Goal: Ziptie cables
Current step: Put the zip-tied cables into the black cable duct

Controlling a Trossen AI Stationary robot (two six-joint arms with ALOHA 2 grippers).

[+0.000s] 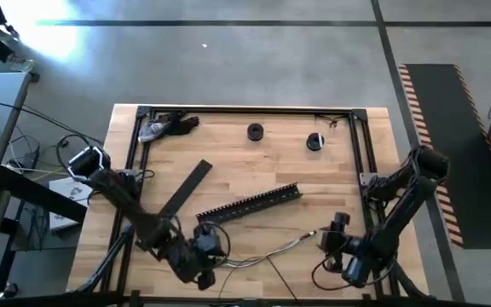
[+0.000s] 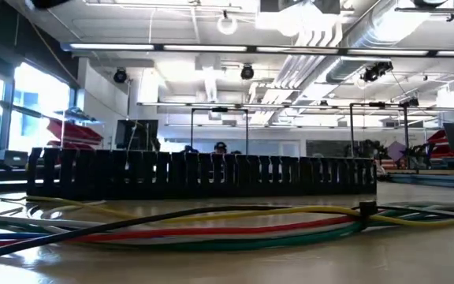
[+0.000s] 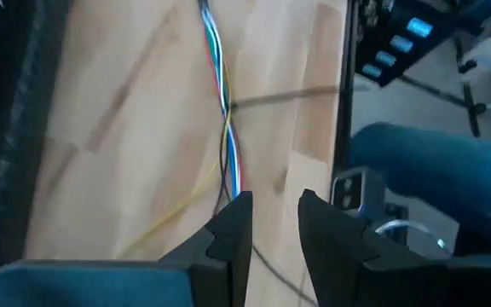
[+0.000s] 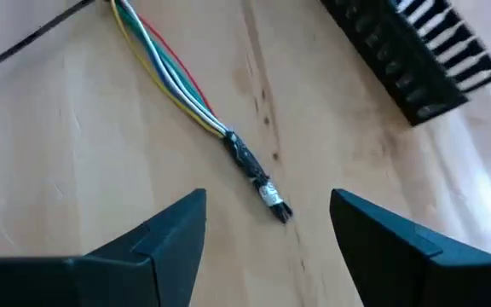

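Note:
The cables (image 1: 267, 251), a thin bundle of white, yellow, green, red and blue wires, lie flat on the wooden table near its front edge, in front of the black slotted channel (image 1: 250, 205). My left gripper (image 3: 275, 213) is open over their left part. The cables (image 3: 224, 111) run up to the outer side of one finger, and the gap is empty. My right gripper (image 4: 267, 217) is wide open just short of the cables' right end (image 4: 258, 179), which carries a dark sleeve and a small plug. In the low view the cables (image 2: 211, 225) lie before the channel (image 2: 203, 173).
A flat black bar (image 1: 186, 189) lies left of the channel. A thin dark line (image 1: 280, 275) crosses the front edge by the cables. Two round black parts (image 1: 255, 131) (image 1: 314, 141) and a tool (image 1: 164, 126) sit at the far side. A black rail frame (image 1: 254, 109) borders the table.

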